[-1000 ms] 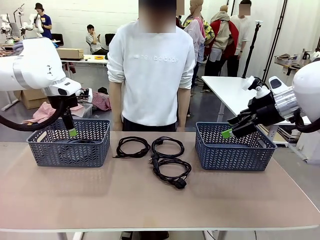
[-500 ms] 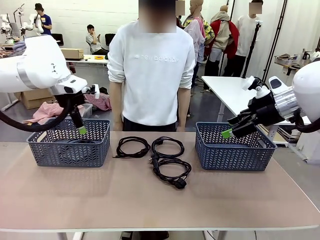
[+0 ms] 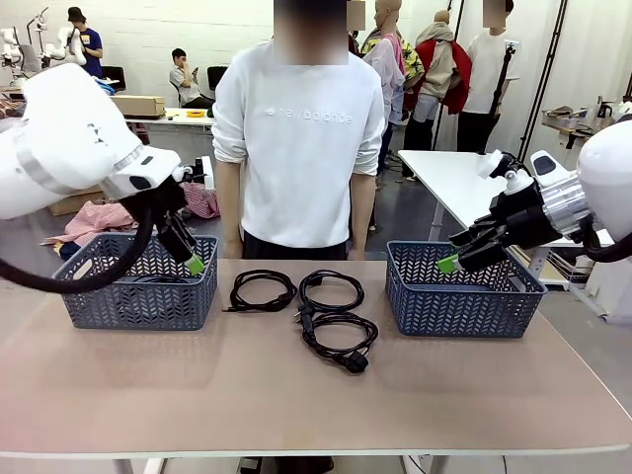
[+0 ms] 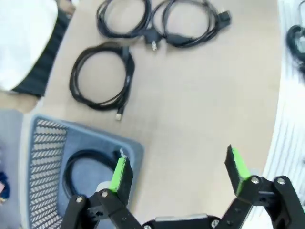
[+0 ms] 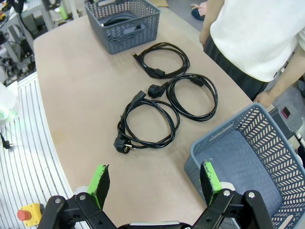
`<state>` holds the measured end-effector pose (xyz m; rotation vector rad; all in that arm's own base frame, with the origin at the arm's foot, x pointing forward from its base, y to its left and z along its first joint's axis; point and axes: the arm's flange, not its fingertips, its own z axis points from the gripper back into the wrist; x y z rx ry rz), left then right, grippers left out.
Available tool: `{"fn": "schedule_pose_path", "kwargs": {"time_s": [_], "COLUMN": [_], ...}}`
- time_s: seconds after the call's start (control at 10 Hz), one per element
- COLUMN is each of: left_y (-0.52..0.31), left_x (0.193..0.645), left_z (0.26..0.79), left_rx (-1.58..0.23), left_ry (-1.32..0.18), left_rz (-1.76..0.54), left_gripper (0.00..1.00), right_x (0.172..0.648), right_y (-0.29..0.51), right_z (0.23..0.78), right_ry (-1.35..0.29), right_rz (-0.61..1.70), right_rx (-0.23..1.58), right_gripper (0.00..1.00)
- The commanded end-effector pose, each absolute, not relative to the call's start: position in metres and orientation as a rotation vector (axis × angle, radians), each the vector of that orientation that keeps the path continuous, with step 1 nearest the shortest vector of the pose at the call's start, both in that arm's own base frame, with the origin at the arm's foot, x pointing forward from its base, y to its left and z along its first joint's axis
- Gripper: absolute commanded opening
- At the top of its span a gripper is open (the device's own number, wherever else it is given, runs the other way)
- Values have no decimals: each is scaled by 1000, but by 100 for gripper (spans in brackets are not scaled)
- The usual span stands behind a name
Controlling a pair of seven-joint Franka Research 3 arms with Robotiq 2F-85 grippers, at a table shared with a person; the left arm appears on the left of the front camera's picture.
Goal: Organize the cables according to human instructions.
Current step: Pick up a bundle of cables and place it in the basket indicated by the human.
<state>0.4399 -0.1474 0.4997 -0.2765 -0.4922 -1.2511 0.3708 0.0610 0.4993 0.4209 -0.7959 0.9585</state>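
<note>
I see left gripper [image 3: 195,259] jaws spread, empty, over right end of grey plastic lattice basket [image 3: 118,301] at frame left; one coiled black power cord [image 4: 90,153] lies inside. Three more black cord coils [image 3: 308,314] mid-table between baskets. Right gripper [image 3: 451,263] spread, empty, over second grey basket [image 3: 464,306] at frame right.

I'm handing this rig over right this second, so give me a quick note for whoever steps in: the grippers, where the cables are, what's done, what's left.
Left gripper: open, empty, above the right end of the left grey lattice plastic basket.
Right gripper: open, empty, by the left rim of the right grey lattice basket.
Cables: one coiled black power cord lies in the left basket. Three more lie on the tan table between the baskets: left coil, middle coil, near coil.
Done: one cord binned.
Left: three, as the person directs; no cord visible in the right basket.
</note>
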Motion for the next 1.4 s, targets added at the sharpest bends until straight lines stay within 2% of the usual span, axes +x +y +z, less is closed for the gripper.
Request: {"fn": "schedule_pose_path", "kwargs": {"time_s": [0.0, 0.3, 0.4, 1.3], "left_y": [-142, -146, -152, -152], "left_x": [409, 401, 401, 401], "left_z": [490, 488, 494, 494], "left_rx": [-306, -306, -291, -291], "left_ry": [-570, -605, -550, -550], "left_rz": [-1286, -1295, -1277, -1277], "left_gripper": [100, 100, 100, 100], "right_x": [374, 374, 374, 374], "right_y": [60, 60, 60, 60], "right_z": [499, 499, 499, 499], "right_ry": [-817, -817, -817, -817], "right_rz": [978, 978, 978, 978], "right_rx": [443, 443, 443, 443], "right_gripper": [100, 100, 100, 100]}}
